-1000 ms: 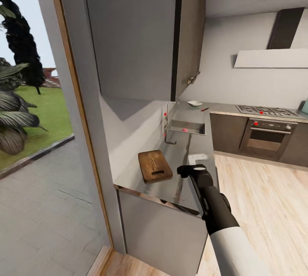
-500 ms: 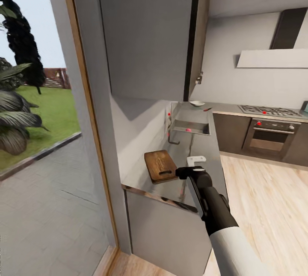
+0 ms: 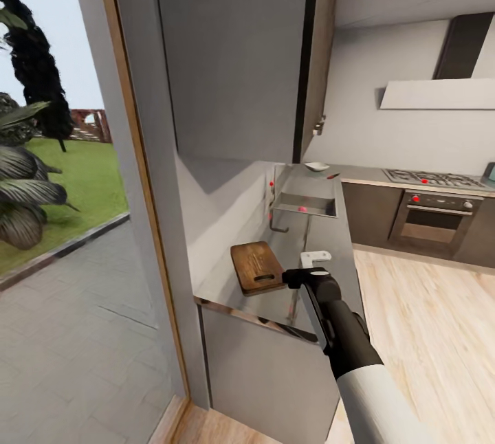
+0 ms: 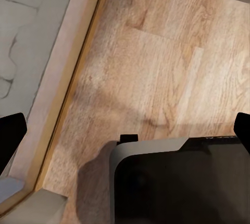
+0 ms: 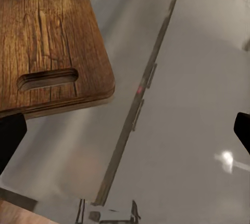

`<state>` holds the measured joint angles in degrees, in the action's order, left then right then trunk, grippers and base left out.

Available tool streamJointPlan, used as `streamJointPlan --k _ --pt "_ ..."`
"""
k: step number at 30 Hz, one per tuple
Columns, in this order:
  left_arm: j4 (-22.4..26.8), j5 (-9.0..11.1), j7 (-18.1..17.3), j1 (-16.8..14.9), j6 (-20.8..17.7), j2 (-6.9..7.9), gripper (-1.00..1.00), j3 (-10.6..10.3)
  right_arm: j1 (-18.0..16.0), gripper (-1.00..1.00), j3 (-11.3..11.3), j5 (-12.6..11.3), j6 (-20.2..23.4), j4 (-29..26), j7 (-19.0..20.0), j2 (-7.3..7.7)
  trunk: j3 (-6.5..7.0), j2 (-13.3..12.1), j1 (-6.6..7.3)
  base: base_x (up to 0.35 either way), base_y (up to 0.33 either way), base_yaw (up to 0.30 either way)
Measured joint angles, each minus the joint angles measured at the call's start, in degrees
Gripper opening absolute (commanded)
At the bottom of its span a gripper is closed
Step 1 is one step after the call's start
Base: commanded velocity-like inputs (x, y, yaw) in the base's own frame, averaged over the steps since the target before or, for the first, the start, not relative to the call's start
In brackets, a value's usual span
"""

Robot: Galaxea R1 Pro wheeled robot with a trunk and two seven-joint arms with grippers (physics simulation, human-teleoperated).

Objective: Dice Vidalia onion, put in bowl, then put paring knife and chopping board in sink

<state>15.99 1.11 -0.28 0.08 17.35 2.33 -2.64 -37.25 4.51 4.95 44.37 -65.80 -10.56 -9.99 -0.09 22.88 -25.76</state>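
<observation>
Right gripper (image 3: pixel 294 277) beside chopping board (image 3: pixel 257 267) — fingers wide, no legible writing

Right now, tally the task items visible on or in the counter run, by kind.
Chopping board: 1
Sink: 1
Bowl: 1
Small item with a red end beside the bowl, likely the paring knife, too small to confirm: 1
Reddish item in the sink, likely the onion: 1
Total: 5
</observation>
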Motion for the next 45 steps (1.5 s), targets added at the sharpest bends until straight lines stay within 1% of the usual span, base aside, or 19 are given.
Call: streamJointPlan --k 11,38,45 --pt "0.0 0.0 0.0 0.0 0.0 0.0 1.0 0.0 0.0 1.0 0.0 -0.1 0.0 0.0 0.0 0.0 0.0 0.0 0.01 0.134 -0.002 0.0" --pt "0.0 0.0 0.0 0.0 0.0 0.0 1.0 0.0 0.0 1.0 0.0 -0.1 0.0 0.2 0.0 0.0 0.0 0.0 0.0 0.023 0.017 0.0" --pt "0.0 0.0 0.0 0.0 0.0 0.0 1.0 0.0 0.0 1.0 0.0 -0.1 0.0 0.3 0.0 0.01 0.0 0.0 0.01 0.095 0.134 0.0"
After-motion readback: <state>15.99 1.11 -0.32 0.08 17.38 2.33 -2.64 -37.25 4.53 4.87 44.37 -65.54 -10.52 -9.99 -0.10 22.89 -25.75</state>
